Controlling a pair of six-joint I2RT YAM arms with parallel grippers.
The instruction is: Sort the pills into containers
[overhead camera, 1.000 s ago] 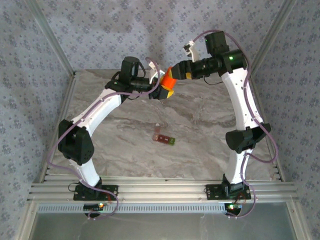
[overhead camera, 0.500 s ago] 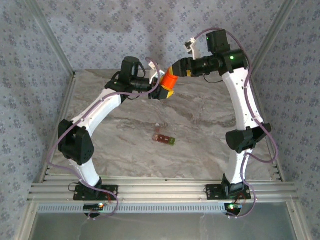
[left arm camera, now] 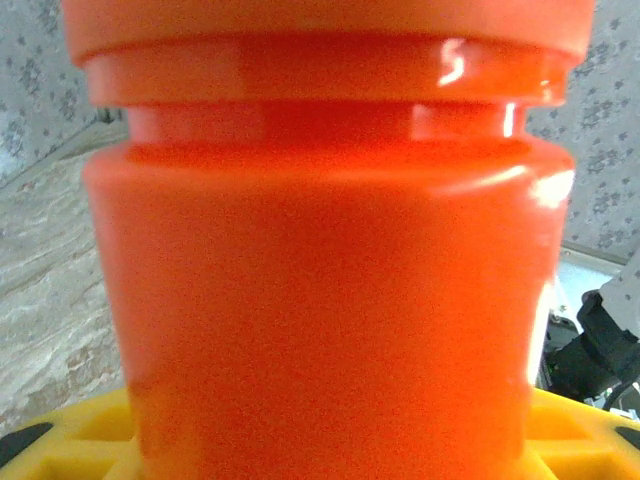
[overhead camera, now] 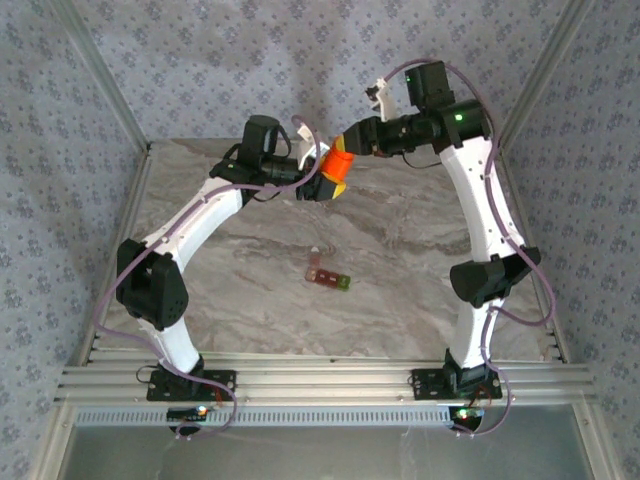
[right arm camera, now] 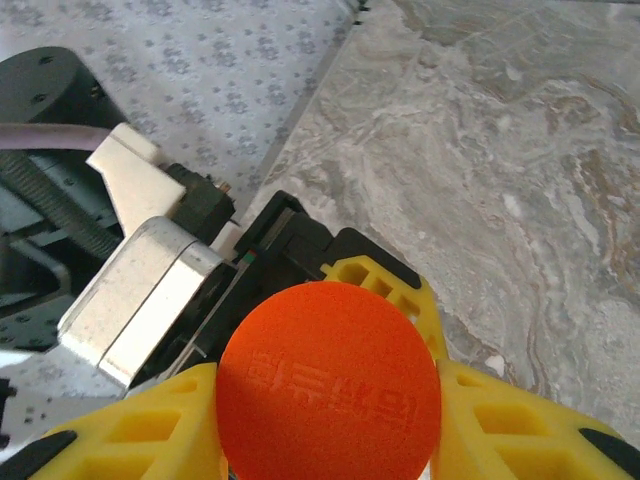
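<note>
Showing one orange bottle (overhead camera: 337,164), one container strip (overhead camera: 328,276)

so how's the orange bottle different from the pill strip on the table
The orange bottle is held up off the table; the pill strip lies flat on it. The bottle is round and plain bright orange; the strip is a flat rectangle, dark red-brown with one green end. Both are small containers.

Grey-veined marble-patterned desk (overhead camera: 400,290) lying under soft, even light, pale blue-grey flower-print walls (overhead camera: 200,60) closing in on three sides, slanting metal posts (overhead camera: 100,70) rising from the far corners, ribbed aluminium rails (overhead camera: 320,382) running along the near edge, dull grey panel (overhead camera: 320,455) sitting below them.
</note>
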